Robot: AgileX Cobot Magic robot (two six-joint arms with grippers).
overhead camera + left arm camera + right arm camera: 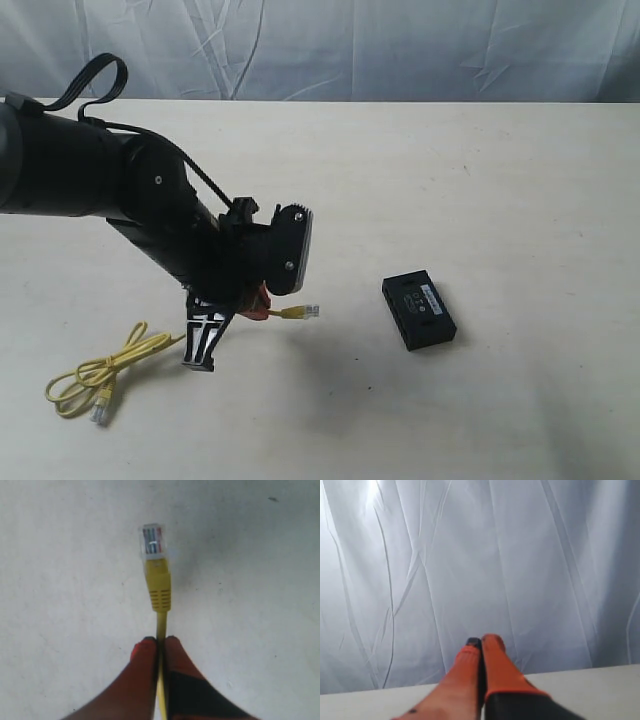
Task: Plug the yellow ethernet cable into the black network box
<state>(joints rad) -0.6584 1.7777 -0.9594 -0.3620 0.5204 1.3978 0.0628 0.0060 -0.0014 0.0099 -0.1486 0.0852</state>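
Our left gripper (262,303) is closed on the yellow ethernet cable (112,370) near one end, at the centre of the exterior view. The rest of the cable lies in loops at the lower left. The black network box (419,312) lies flat, right of centre, apart from the held end. Our right gripper (481,641) is closed and holds nothing.

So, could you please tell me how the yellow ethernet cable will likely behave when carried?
Probably floppy: the yellow ethernet cable lies in loose loops on the table. The short stretch beyond the left gripper juts straight, so likely stiff enough to aim. Thin, probably light.
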